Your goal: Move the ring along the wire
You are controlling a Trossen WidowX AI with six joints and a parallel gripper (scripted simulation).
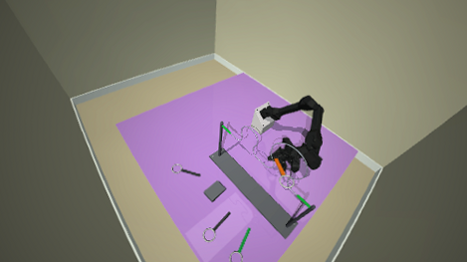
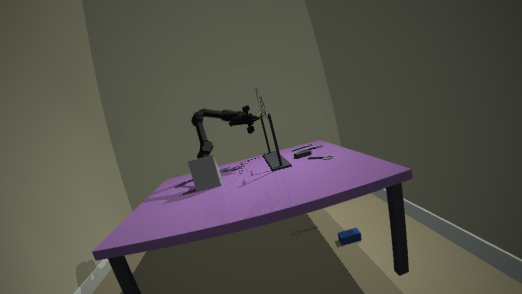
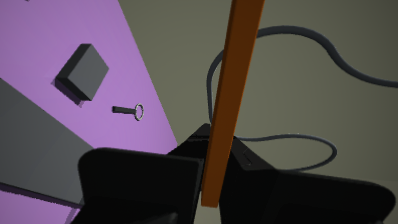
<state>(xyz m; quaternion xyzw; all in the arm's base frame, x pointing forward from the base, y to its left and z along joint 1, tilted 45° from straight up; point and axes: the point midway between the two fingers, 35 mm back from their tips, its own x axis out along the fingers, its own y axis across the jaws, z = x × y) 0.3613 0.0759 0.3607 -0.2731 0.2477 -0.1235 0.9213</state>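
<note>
My gripper (image 1: 281, 163) (image 2: 251, 120) (image 3: 212, 130) is shut on the orange handle (image 1: 278, 166) (image 3: 235, 95) and holds it above the dark base plate (image 1: 249, 187) (image 3: 30, 135). The ring (image 1: 285, 181) at the handle's end sits on the wire, a short way in from the right post's green part (image 1: 303, 201). The thin grey wire (image 1: 251, 147) (image 3: 305, 34) loops on toward the left post (image 1: 221, 140) and its green part (image 1: 227, 130). In the wrist view the ring is out of frame. I cannot tell whether the ring touches the wire.
Three spare rings with handles (image 1: 185, 171) (image 1: 217, 227) (image 1: 241, 245) and a dark block (image 1: 214, 191) (image 3: 82, 70) lie on the purple table in front of the base plate. A pale box (image 1: 262, 118) (image 2: 205, 171) stands behind the wire. A blue block (image 2: 349, 235) lies on the floor.
</note>
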